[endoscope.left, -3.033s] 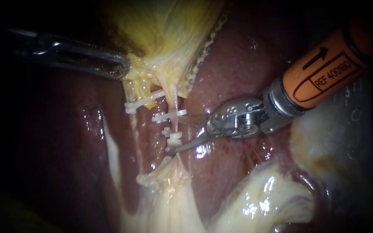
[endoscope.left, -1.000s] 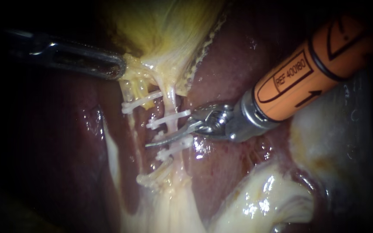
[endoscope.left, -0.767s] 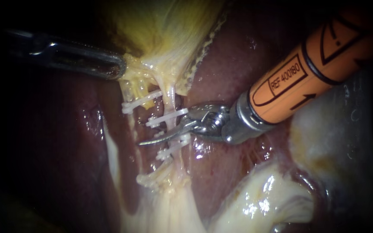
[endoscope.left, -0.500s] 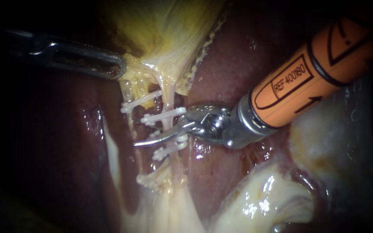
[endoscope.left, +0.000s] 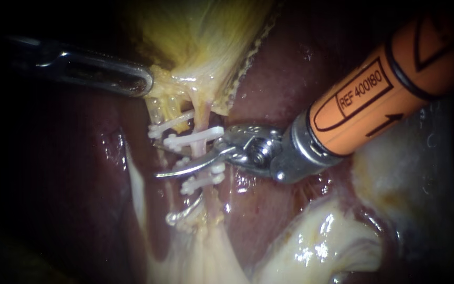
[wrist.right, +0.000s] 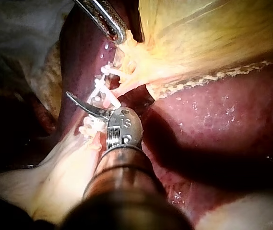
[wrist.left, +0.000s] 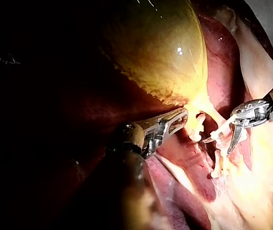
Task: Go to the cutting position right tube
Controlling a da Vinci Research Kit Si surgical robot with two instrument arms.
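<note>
**Dark red liver [endoscope.left: 290,79] bed: cutting position reached**

Orange-sleeved right instrument [endoscope.left: 185,158], its two-bladed hand [wrist.left: 217,146] spread, straddles the pale right tube [endoscope.left: 202,114] between two white plastic clips [endoscope.left: 193,138]. Positioning looks done; only the cut is left.

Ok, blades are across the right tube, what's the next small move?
Probably just steady the right instrument, jaws open, without advancing: in the endoscope view one blade already lies across the right tube in the gap between the upper clip and the lower clip, its tip well past the tube.
</note>
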